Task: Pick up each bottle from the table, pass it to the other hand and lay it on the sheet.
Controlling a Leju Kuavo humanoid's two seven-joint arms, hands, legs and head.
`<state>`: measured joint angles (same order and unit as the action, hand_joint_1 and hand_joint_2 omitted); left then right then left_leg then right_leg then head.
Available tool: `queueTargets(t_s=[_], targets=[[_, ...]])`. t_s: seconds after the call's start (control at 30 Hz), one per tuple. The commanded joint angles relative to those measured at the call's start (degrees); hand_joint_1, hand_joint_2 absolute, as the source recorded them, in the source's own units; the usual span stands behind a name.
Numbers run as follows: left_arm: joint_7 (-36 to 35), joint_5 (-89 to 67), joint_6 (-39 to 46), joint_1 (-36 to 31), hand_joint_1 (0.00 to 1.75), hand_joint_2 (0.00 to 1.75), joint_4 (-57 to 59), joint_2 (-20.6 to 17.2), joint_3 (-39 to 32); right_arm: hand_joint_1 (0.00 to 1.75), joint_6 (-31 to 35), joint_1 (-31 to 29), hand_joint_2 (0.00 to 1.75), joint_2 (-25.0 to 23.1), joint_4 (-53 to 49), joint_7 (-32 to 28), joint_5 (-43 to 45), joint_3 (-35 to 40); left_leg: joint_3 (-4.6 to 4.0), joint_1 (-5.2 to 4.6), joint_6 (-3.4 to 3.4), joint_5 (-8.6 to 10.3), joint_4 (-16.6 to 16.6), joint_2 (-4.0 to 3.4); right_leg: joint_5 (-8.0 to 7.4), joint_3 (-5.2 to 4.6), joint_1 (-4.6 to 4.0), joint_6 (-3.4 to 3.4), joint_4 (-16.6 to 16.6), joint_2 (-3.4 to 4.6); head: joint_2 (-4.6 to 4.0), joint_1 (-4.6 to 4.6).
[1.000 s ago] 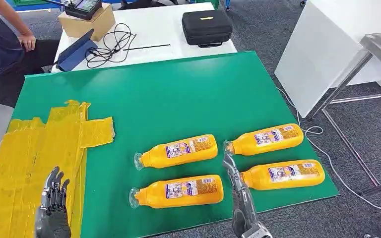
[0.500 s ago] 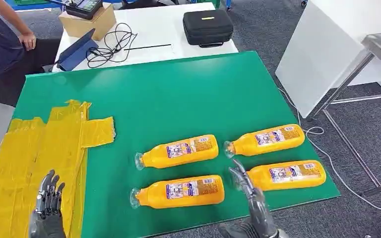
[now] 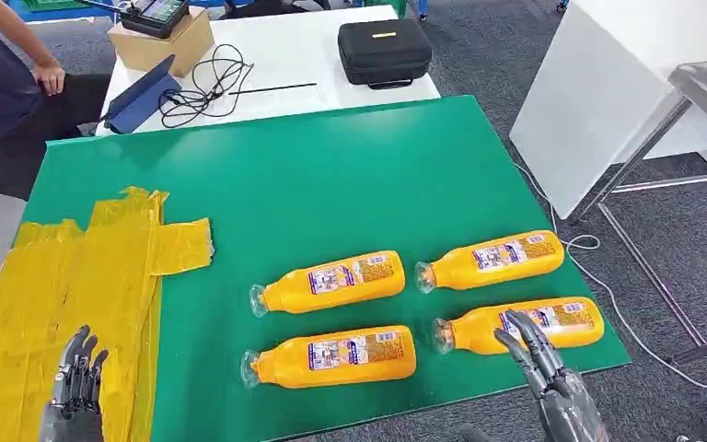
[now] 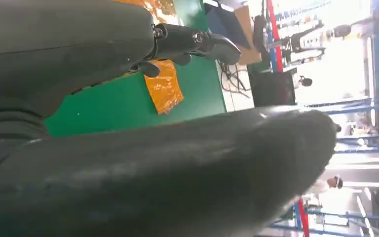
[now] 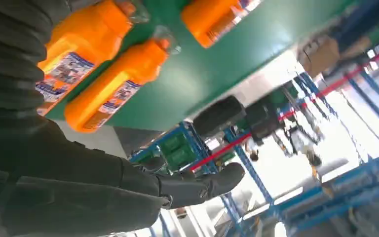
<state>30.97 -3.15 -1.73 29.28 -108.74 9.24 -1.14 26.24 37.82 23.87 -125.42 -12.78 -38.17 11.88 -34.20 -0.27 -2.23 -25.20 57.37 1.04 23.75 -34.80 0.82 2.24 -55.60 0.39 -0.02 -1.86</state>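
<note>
Head view of a desk (image 3: 331, 175) topped with a green mat; four orange plastic bottles with clear caps and printed labels lie on their sides at about five o'clock on the mat, in two rows of two, caps towards nine o'clock: far-left bottle (image 3: 331, 282), far-right bottle (image 3: 492, 260), near-left bottle (image 3: 331, 356), near-right bottle (image 3: 520, 326); all four rest on the mat and none lies on the crumpled yellow sheet (image 3: 64, 304), which covers the mat's corner at eight o'clock, well apart from the bottles. The right hand (image 3: 552, 387), dark grey and metallic, enters at five o'clock; its fingers (image 3: 520, 336) are spread apart and hold nothing, their tips over the near-right bottle's body, contact not discernible; in the right wrist view two bottles, among them the near-right bottle (image 5: 74, 59), lie just beyond that hand. The left hand (image 3: 74, 391) sits over the yellow sheet at seven o'clock, fingers apart and empty. Beyond the mat, at twelve o'clock, a white desk (image 3: 276, 64) carries a black zipped case (image 3: 384, 51), a coiled black cable (image 3: 202, 87), a blue folder (image 3: 138, 97) and a cardboard box (image 3: 161, 41); a seated person's arm (image 3: 18, 46) shows at eleven o'clock.
</note>
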Motion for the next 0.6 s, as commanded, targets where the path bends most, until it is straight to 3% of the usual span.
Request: queueTargets(t_s=[0.03, 0.13, 0.27, 0.33, 0.43, 0.6], targets=[[-0.04, -0.41, -1.14, -0.11, 0.0, 0.0, 1.06, 2.35, -4.37, 0.0, -3.57, 1.62, 1.75, -4.81, -1.5, 0.7, -1.22, -7.82, 0.13, 0.01, 0.07, -0.05, -0.02, -0.02, 0.06, 0.1, -0.01, -0.05, 0.01, -0.04, 0.0, 0.0], [-0.28, -0.8, -2.75, -0.23, 0.0, 0.0, 0.9, 3.25, -5.67, 0.0, -7.91, 1.68, 1.75, -8.34, -1.2, 2.28, -5.87, -11.88, 0.43, 0.07, 0.14, -0.19, -0.01, -0.05, 0.19, 0.4, -0.09, -0.1, 0.03, -0.07, 0.0, -0.02], [-0.72, -1.48, -6.9, -0.39, 0.0, 0.0, 0.36, 4.78, -8.14, 0.0, -22.83, -2.03, 1.75, -15.38, 1.16, -1.67, -6.75, -25.49, 0.25, 0.03, 0.09, -0.07, -0.03, -0.03, 0.09, 0.19, -0.05, -0.06, 0.03, -0.05, 0.0, -0.02], [-1.13, -1.85, -7.97, -0.92, 0.0, 0.0, 0.52, 4.87, -8.28, 0.0, -27.05, -4.98, 1.75, -18.54, 2.45, -5.14, -9.04, -30.47, 0.24, 0.06, 0.09, -0.06, -0.04, -0.08, 0.04, 0.2, -0.07, -0.06, 0.08, 0.01, 0.0, -0.04], [-1.58, -2.15, -7.95, -1.96, 0.0, 0.0, 1.42, 4.6, -8.03, 0.0, -30.95, -6.69, 1.75, -20.65, 2.59, -7.36, -10.12, -35.6, 0.26, 0.05, 0.1, -0.06, -0.07, -0.07, 0.05, 0.28, -0.06, -0.06, 0.1, -0.01, 0.0, -0.02], [-2.38, -1.39, -6.77, -3.58, 0.0, 0.0, 2.84, 3.53, -7.29, 0.0, -43.37, -9.9, 1.75, -23.86, 1.08, -13.26, -10.58, -47.69, 0.31, -0.01, 0.04, 0.0, -0.05, 0.08, 0.07, 0.25, 0.0, -0.04, 0.05, -0.13, 0.0, -0.02]])
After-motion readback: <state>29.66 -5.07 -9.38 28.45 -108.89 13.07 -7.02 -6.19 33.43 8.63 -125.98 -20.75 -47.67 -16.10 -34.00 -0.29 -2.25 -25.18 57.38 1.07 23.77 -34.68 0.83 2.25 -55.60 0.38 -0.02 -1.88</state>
